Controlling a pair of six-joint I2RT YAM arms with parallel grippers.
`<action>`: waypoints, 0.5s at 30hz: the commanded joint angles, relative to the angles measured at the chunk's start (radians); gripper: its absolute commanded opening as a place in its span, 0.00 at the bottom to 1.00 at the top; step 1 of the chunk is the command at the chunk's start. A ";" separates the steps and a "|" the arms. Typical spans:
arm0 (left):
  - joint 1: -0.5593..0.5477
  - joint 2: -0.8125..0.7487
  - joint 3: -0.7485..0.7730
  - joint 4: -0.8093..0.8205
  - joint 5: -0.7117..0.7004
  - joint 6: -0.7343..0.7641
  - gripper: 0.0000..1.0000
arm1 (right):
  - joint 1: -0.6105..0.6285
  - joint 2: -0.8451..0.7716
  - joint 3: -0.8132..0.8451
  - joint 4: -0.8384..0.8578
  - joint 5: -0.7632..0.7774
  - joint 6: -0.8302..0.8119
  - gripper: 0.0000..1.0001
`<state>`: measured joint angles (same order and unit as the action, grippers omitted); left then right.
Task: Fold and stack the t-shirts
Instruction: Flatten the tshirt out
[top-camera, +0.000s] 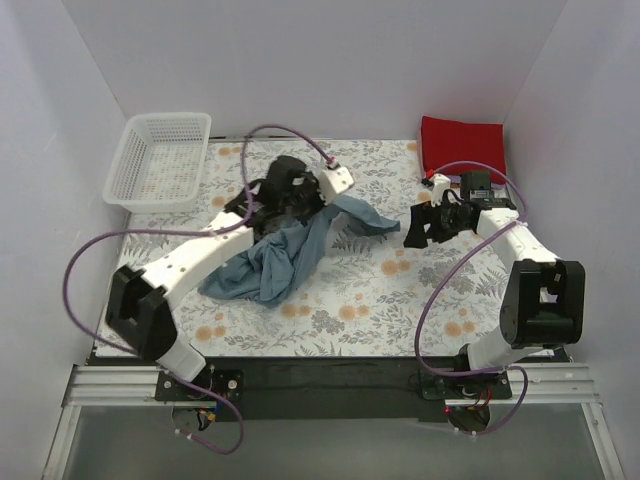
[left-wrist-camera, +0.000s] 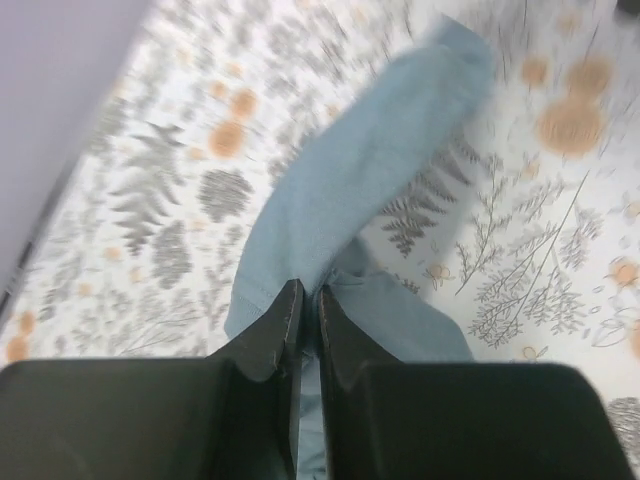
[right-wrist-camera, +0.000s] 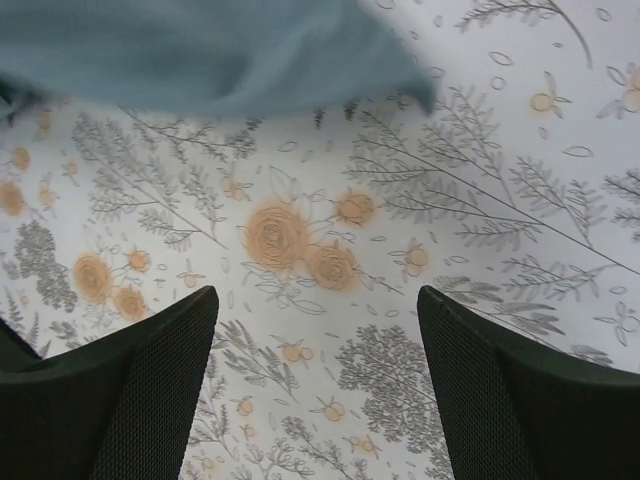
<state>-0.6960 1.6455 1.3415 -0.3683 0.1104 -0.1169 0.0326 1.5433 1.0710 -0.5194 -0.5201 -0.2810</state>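
The slate-blue t-shirt (top-camera: 280, 255) lies crumpled at the table's middle, partly lifted. My left gripper (top-camera: 280, 195) is shut on the blue t-shirt's cloth (left-wrist-camera: 370, 180), which hangs from the jaws over the tablecloth. My right gripper (top-camera: 415, 228) is open and empty, just right of the shirt's sleeve end (top-camera: 375, 222); the shirt's edge (right-wrist-camera: 200, 50) shows at the top of the right wrist view. A red folded t-shirt (top-camera: 462, 145) lies at the back right corner. The lavender-pink shirt is not in view.
A white mesh basket (top-camera: 160, 160) stands at the back left. The floral tablecloth (top-camera: 400, 290) covers the table. White walls close in the left, back and right sides.
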 joint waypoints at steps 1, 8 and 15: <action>0.070 -0.240 0.015 -0.067 0.130 -0.140 0.00 | 0.021 -0.032 -0.011 0.062 -0.136 0.040 0.87; 0.102 -0.262 -0.010 -0.060 0.241 -0.432 0.00 | 0.084 0.005 0.001 0.140 -0.484 0.061 0.91; 0.190 -0.145 0.165 -0.090 0.427 -0.616 0.00 | 0.194 -0.130 -0.126 0.314 -0.486 0.112 0.83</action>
<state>-0.5209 1.5024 1.4040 -0.4416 0.4042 -0.6231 0.2230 1.4696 0.9558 -0.3038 -0.9451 -0.1997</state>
